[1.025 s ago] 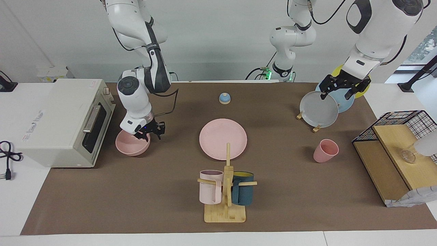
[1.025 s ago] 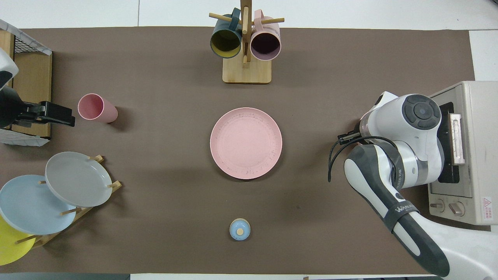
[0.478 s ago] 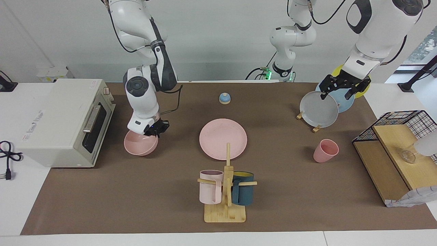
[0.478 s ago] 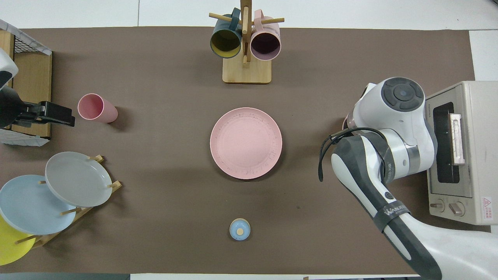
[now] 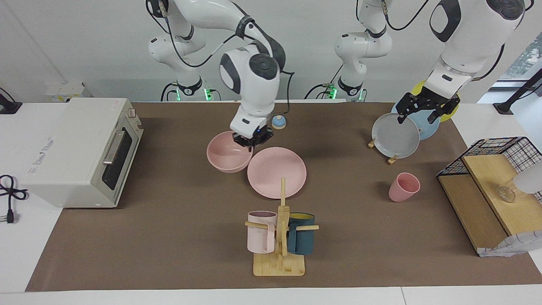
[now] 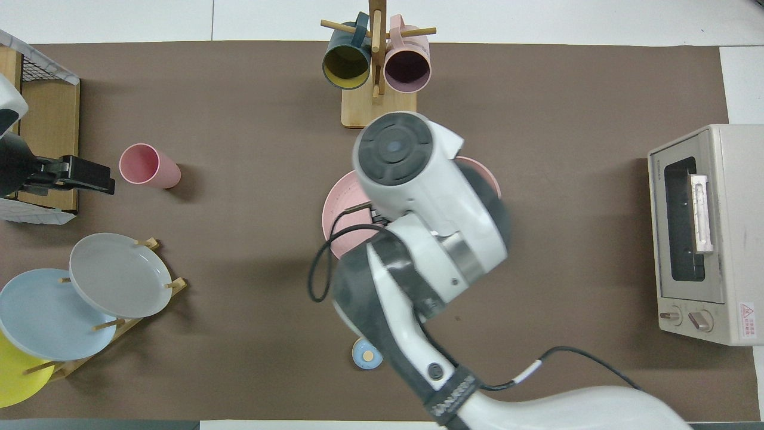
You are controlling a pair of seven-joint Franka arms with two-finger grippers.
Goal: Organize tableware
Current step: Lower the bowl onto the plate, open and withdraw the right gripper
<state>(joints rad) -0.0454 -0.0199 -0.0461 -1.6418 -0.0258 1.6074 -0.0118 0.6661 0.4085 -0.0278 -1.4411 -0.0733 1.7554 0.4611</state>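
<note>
Pink and matte, the bowl (image 5: 228, 157) hangs tilted in the air, pinched at its rim by the right gripper (image 5: 252, 140), whose fingers are closed on the rim's edge nearest the pink plate (image 5: 277, 172). In the facing view the bowl overlaps the plate's edge on the side toward the right arm's end of the table; whether it touches the plate cannot be told. From overhead the right arm covers most of the plate (image 6: 340, 209), and only a sliver of the bowl (image 6: 484, 173) shows past the wrist. The plate lies flat at the middle of the brown table mat (image 5: 169, 237). The pink cup (image 5: 403, 187) stands upright toward the left arm's end of the table, well apart from the plate. The left gripper (image 5: 427, 111) waits up by the wooden shelf, clear of the rack with the grey plate (image 5: 395, 135), blue plate (image 5: 427, 127) and yellow plate (image 5: 449, 111); its fingers stand spread. A wooden mug tree (image 5: 280, 241), holding a pale pink mug (image 5: 261, 231) and a dark teal mug (image 5: 301, 238), stands farther from the robots than the pink plate. A small blue bell (image 5: 278, 122) sits nearer to the robots than the plate, and a toaster oven (image 5: 80, 150) stands at the right arm's end.
</note>
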